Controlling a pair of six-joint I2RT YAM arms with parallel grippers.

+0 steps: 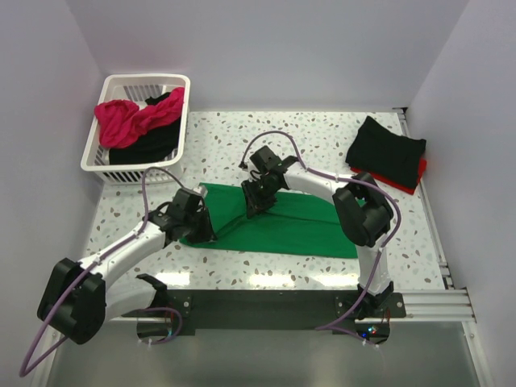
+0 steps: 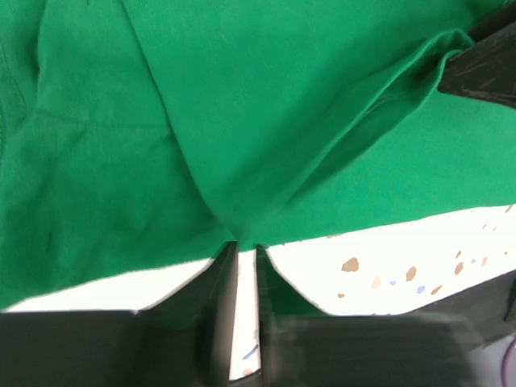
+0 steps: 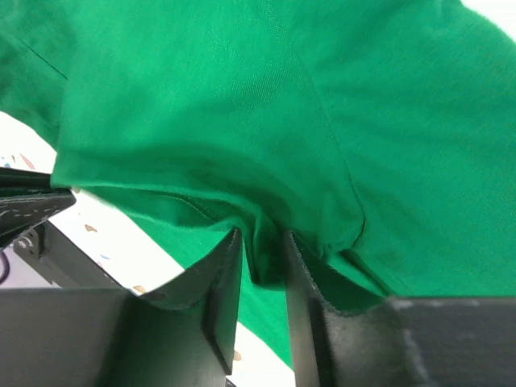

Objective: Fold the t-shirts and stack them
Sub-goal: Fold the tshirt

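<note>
A bright green t-shirt [image 1: 290, 226] lies spread across the middle of the table, its left part folded over. My left gripper [image 1: 201, 226] sits low at the shirt's near left edge. Its jaws [image 2: 246, 246] are a narrow slit apart, bare table shows between them, and the hem meets only the tips. My right gripper [image 1: 256, 201] is over the shirt's upper left part. It [image 3: 262, 242] stands a little open with a loose raised fold of the green cloth [image 3: 266, 121] between its fingers. A folded black t-shirt [image 1: 385, 149] lies on a red one [image 1: 418, 171] at the far right.
A white slatted basket [image 1: 101, 157] stands at the back left, holding a pink-red shirt [image 1: 129, 121] and black cloth [image 1: 153, 145]. A metal rail [image 1: 427, 302] runs along the near edge by the arm bases. White walls enclose the table.
</note>
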